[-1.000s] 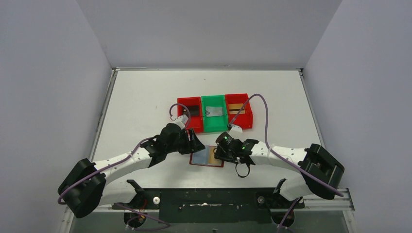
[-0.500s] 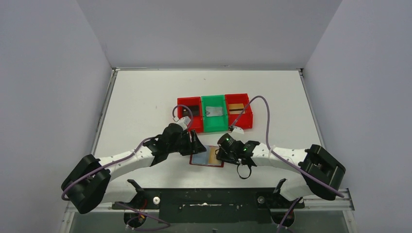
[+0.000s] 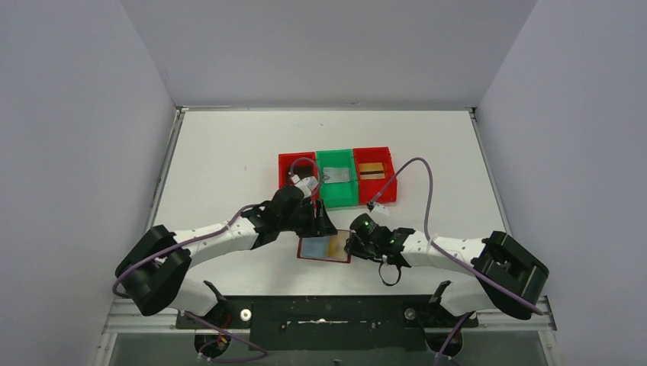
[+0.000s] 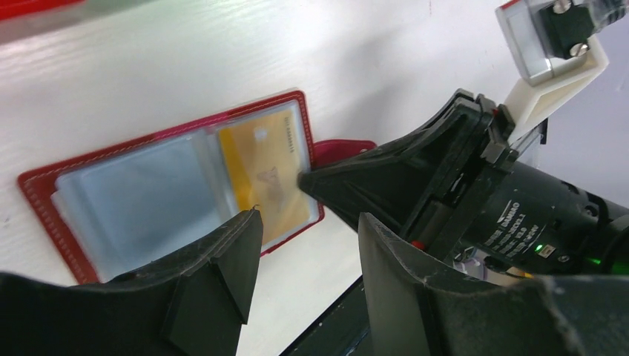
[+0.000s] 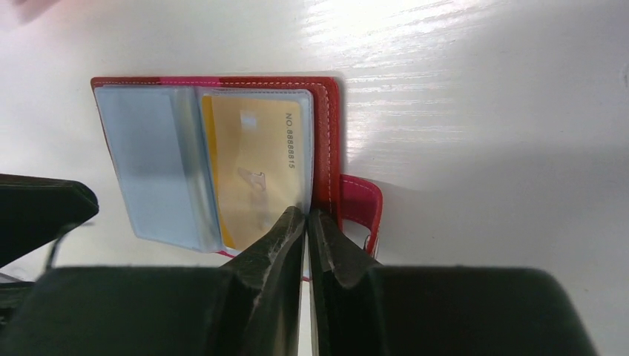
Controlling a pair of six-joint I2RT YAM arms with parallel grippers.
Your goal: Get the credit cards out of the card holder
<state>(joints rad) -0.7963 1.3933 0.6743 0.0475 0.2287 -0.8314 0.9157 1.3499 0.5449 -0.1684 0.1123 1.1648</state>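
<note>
1. Near the table's front edge, between the two arms, the card holder lies open and flat, inner side up.
2. Its right-hand sleeve holds a gold card printed with a number. The pale blue-grey sleeve beside it looks cloudy, and what it holds cannot be made out.
3. The snap tab sticks out past the holder's red stitched edge on the gold card's side.
4. The right gripper has its jaws pressed almost together, with only a thin slit between them. The tips sit at the sleeve's outer edge by the gold card's corner. Whether the card's edge is pinched between them cannot be told.
5. The left gripper is released, fingers well apart, well above the holder's other side.
6. Farther back stand three bins in a row. The green bin holds a silvery-grey card, and the right red bin holds a striped tan card. The left red bin is partly hidden by the left arm.
</note>
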